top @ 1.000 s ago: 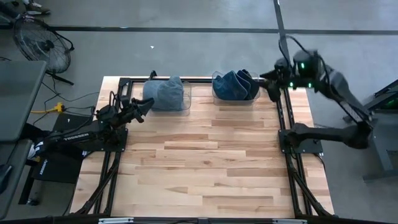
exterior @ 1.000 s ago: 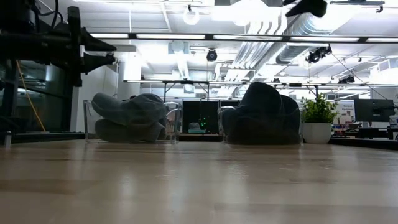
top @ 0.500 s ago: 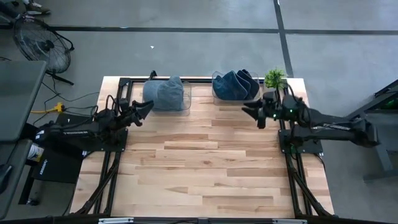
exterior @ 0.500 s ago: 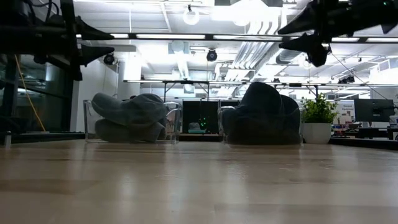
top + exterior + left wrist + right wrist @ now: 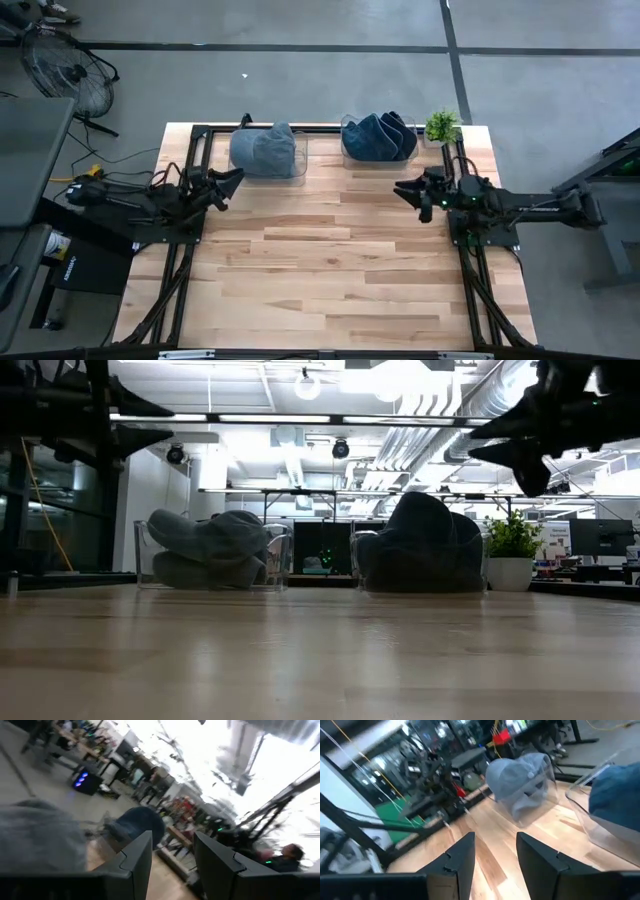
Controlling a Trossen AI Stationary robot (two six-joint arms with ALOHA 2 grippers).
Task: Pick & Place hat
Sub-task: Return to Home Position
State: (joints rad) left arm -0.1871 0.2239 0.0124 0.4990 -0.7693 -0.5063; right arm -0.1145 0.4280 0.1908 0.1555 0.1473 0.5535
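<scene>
The near stretch of the pale wooden plank table is seen to bear nothing. Midway across it, the left gripper is held above the table's left side, just short of the bins. Its fingers are spread apart and nothing is gripped between them. The right gripper is held opposite, above the right side, and its fingers are likewise parted and empty.

At the far edge two containers are set side by side. The left clear plastic bin is filled with pale grey-blue caps. In the right clear plastic bin the dark blue fabric caps, the task's things, are heaped well above the rim. A small green potted plant is placed just beside that bin, at the table's right corner.

No cap is seen lying loose on the table, so the placing is judged finished, with only the parking of the arms left.

The main risk is judged to lie with the heaped blue caps, from which the top one could be shaken loose if the bin were knocked. The right bin or the plant could be clipped by a careless swing of the right arm. The left bin could be nudged by the left gripper, which is held close to its corner.
</scene>
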